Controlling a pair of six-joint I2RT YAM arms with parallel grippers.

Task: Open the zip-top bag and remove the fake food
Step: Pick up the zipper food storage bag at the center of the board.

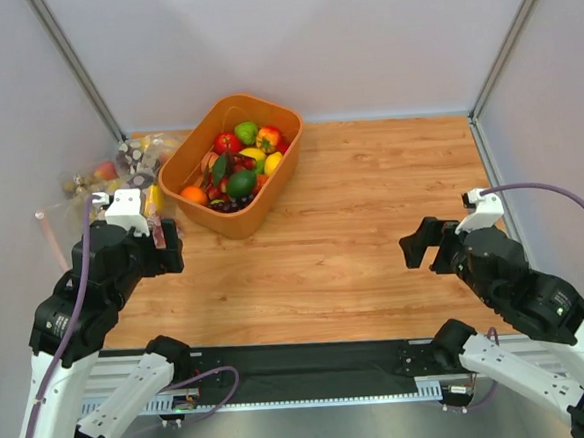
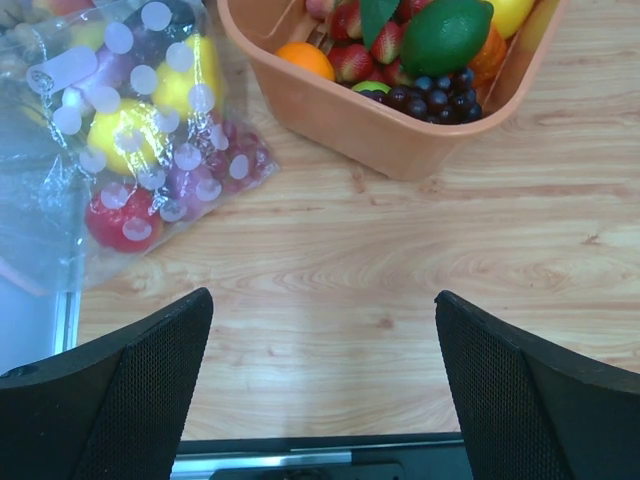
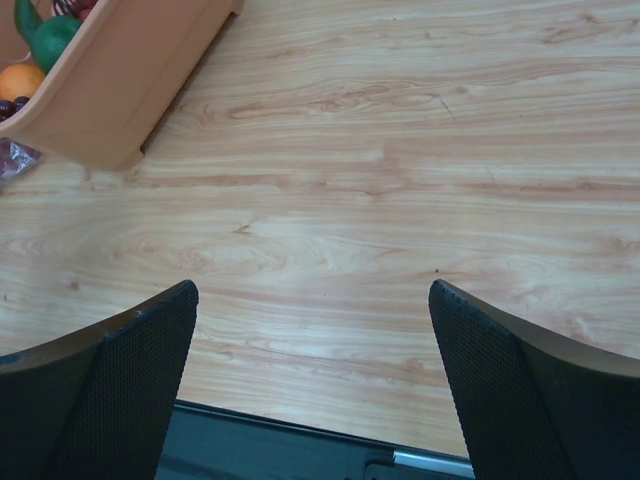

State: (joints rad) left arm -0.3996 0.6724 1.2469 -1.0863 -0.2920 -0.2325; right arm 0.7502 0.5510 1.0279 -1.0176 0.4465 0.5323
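Note:
The zip-top bag (image 2: 130, 150) is clear plastic with white dots and lies flat at the table's far left, just left of the orange tub. Through it I see fake food: a red apple (image 2: 120, 215), yellow round fruits (image 2: 120, 135) and purple pieces (image 2: 205, 175). In the top view the bag (image 1: 144, 181) lies just beyond my left gripper (image 1: 158, 238). The left gripper (image 2: 322, 295) is open and empty above bare wood, short of the bag. My right gripper (image 1: 426, 248) is open and empty at the right, far from the bag, also over bare wood in its wrist view (image 3: 312, 287).
An orange tub (image 1: 270, 195) filled with plastic fruit stands at the back left, its wall next to the bag (image 2: 370, 130) and at the upper left of the right wrist view (image 3: 110, 90). Other clear bags (image 1: 89, 178) lie against the left wall. Grey walls enclose the table.

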